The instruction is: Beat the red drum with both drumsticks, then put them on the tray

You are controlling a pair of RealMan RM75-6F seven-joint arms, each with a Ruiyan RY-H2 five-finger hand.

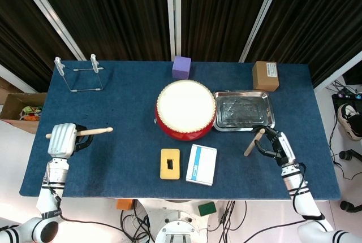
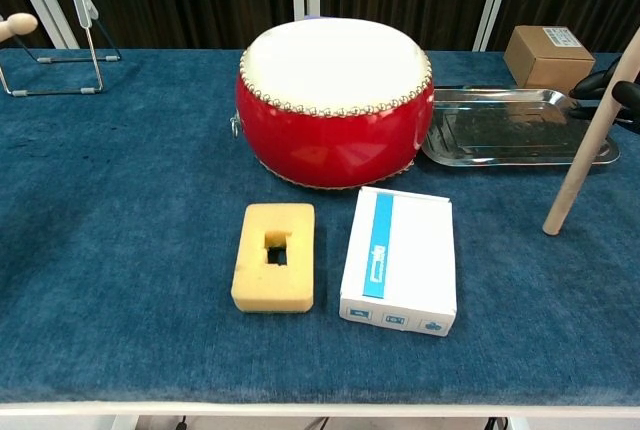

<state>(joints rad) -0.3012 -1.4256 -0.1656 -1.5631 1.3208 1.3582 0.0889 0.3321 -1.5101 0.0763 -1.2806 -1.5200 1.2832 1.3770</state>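
My right hand (image 2: 618, 90) is showing only as dark fingers at the right edge, gripping a drumstick (image 2: 588, 145) that is slanting down to the blue cloth, butt end low, beside the steel tray (image 2: 520, 155). The red drum (image 2: 334, 110) is sitting centre, white skin up. In front of it a yellow sponge block (image 2: 274, 256) and a white box (image 2: 399, 259) are lying side by side. Far left, a rounded stick tip (image 2: 17, 26) is poking into view.

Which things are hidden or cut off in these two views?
- Left hand: outside the chest view; only its drumstick tip shows at the edge.
- Right hand: chest view's right edge cuts it.
- Purple block: hidden behind the red drum in the chest view.
- White box print: too small.
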